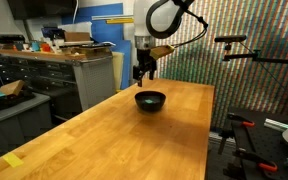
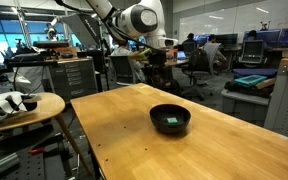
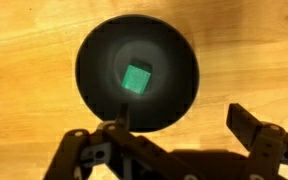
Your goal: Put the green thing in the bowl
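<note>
One big wooden desk (image 1: 134, 135) fills most of both exterior views. The bowl (image 1: 150, 100), black and shallow, sits toward the desk's far edge in an exterior view, well away from the near corners. My gripper (image 1: 144, 72) hangs over the bowl without touching it. In the wrist view my fingers (image 3: 246, 125) are spread wide with nothing between them. Smallest bit: the green thing (image 3: 136, 78) lies in the middle of the bowl's bottom, clear of the rim.

The wooden table (image 1: 114, 135) carries a black bowl (image 1: 150, 104) just below the jaws. A flat yellow piece (image 1: 13, 160) lies well away from them.
</note>
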Motion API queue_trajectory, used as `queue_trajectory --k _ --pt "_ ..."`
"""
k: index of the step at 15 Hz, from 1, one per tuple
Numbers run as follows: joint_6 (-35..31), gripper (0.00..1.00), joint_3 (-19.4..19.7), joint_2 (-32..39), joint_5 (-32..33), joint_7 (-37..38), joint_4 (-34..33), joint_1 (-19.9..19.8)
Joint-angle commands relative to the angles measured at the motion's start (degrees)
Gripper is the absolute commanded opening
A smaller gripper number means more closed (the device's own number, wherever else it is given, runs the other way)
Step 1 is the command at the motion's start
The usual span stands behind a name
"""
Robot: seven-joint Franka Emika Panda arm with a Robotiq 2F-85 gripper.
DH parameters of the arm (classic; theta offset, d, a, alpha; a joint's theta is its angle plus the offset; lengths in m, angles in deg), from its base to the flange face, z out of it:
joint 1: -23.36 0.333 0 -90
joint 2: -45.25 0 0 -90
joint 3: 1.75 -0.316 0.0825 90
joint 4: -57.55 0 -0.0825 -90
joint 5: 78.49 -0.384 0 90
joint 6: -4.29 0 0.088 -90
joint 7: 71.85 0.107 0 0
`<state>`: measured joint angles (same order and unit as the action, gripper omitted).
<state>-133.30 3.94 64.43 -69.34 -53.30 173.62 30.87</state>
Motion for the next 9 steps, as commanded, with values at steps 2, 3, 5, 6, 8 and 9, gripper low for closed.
queue_trajectory --k 2,3,5,6,8,9 --pt "9.03 1.00 -5.64 0.01 -3.21 -3.59 -6.14 0.28" --pt "5.17 1.00 -4.24 -0.21 -0.85 -0.98 -2.92 -0.07" --pt "7.02 1.00 -5.72 -0.20 -1.60 -1.42 -4.46 0.42" --pt "7.29 1.00 -5.88 -0.19 -1.63 -1.47 -4.73 0.54" --pt "7.52 1.00 -5.83 -0.15 -1.64 -1.76 -4.78 0.39" --pt "7.55 1.00 -5.81 -0.11 -1.64 -1.84 -4.78 0.31"
